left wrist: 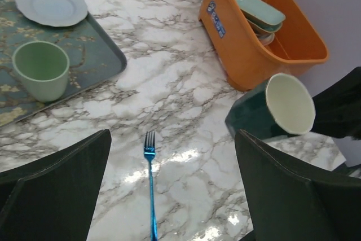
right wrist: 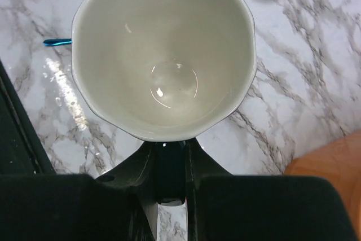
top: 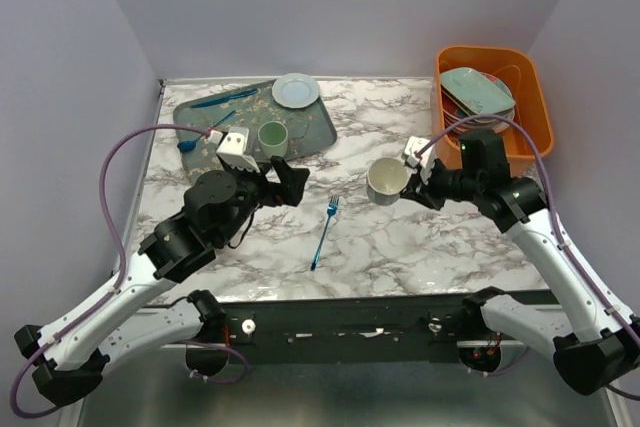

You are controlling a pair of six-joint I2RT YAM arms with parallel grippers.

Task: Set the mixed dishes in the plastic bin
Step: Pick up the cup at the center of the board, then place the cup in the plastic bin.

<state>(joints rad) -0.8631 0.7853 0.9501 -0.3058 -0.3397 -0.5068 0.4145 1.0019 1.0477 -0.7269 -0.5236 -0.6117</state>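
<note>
The right hand (top: 418, 185) is clamped on the handle of a dark teal ceramic mug with a cream inside (left wrist: 273, 111). It holds the mug tipped on its side over the white marbled counter (top: 400, 247), just left of the deep orange plastic bin (top: 541, 112). That handle grip leaves the mug's body free, which I judge suits lowering it into the bin's bare near end. A pale-green rectangular dish (top: 478, 90) and some round plates fill the far end.

The left hand (top: 283, 184) hangs well left of the bin, fingers spread wide and empty, near a blue metal fork (top: 325, 230). Farther left of the bin, a pale green cup (top: 272, 137) and a pale blue round plate (top: 296, 90) wait on a flat dark floral tray (top: 200, 112).
</note>
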